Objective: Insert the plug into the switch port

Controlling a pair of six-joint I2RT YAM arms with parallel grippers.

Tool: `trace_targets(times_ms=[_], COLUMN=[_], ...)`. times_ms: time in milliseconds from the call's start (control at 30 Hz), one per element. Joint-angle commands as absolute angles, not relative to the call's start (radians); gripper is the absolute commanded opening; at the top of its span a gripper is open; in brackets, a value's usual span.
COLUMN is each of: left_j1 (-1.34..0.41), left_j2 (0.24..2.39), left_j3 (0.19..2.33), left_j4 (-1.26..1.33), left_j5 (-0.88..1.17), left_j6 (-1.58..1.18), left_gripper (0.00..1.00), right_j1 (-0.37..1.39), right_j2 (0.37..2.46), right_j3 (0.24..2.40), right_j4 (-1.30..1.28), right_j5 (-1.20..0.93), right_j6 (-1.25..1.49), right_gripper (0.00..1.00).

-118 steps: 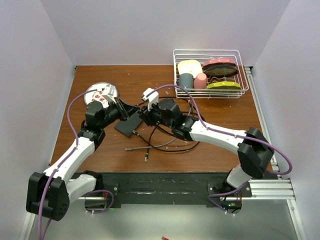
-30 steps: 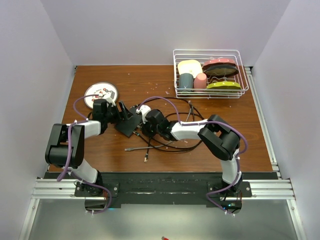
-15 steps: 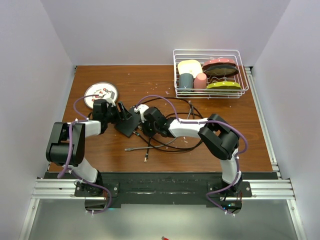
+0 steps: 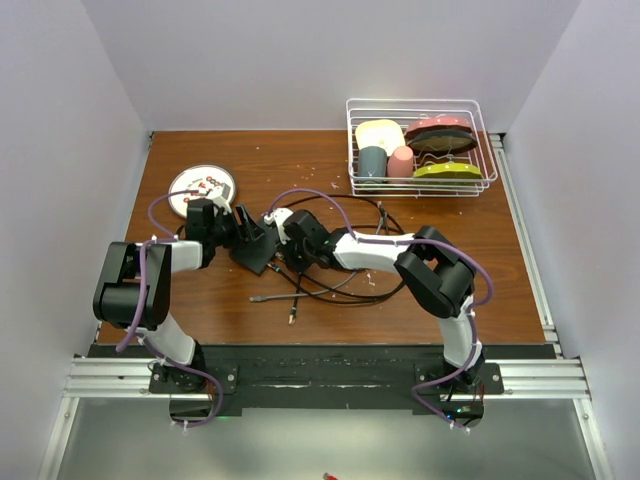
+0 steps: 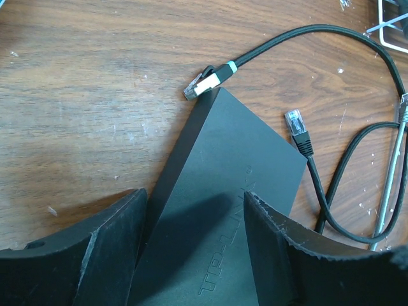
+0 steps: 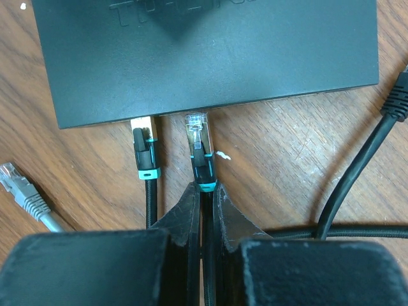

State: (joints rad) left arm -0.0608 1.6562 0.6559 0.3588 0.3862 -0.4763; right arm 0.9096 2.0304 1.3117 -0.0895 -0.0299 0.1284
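Note:
The switch [image 6: 204, 57], a flat matte-black box, lies on the wooden table left of centre [image 4: 258, 252]. My right gripper [image 6: 205, 186] is shut on a black cable just behind the plug [image 6: 203, 153], which has a teal band. The plug's clear tip meets the switch's near edge. My left gripper [image 5: 195, 194] straddles the other end of the switch [image 5: 223, 191], its fingers [image 5: 108, 248] open at the sides. From above, both grippers [image 4: 245, 235] [image 4: 290, 245] meet at the switch.
A second teal-banded plug [image 6: 143, 143] sits at the switch's edge beside the held one. A grey plug [image 6: 19, 182] and black cables [image 4: 330, 285] lie loose nearby. A round white plate [image 4: 203, 187] is at the back left. A wire rack [image 4: 348, 150] of dishes stands at the back right.
My left jaws have opened around the switch. The right gripper has carried the plug down to the switch's edge.

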Motion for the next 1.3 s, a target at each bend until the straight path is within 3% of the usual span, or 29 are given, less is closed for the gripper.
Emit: trace_targets(times_ms=[0, 1267], left_j1=[-0.060, -0.060], left_j2=[1.670, 1.681], left_j3=[0.660, 0.664], left_j4=[0.382, 0.383], left_j5=[0.422, 0.430], left_j6=[-0.462, -0.460], left_gripper=[0.66, 0.64], right_j1=[0.914, 0.914], right_j2=[2.077, 2.171], right_j3=[1.327, 1.496], right_j4=[-0.235, -0.436], right_j5=[-0.061, -0.008], right_j6=[0.101, 0.086], right_gripper=[0.00, 0.00])
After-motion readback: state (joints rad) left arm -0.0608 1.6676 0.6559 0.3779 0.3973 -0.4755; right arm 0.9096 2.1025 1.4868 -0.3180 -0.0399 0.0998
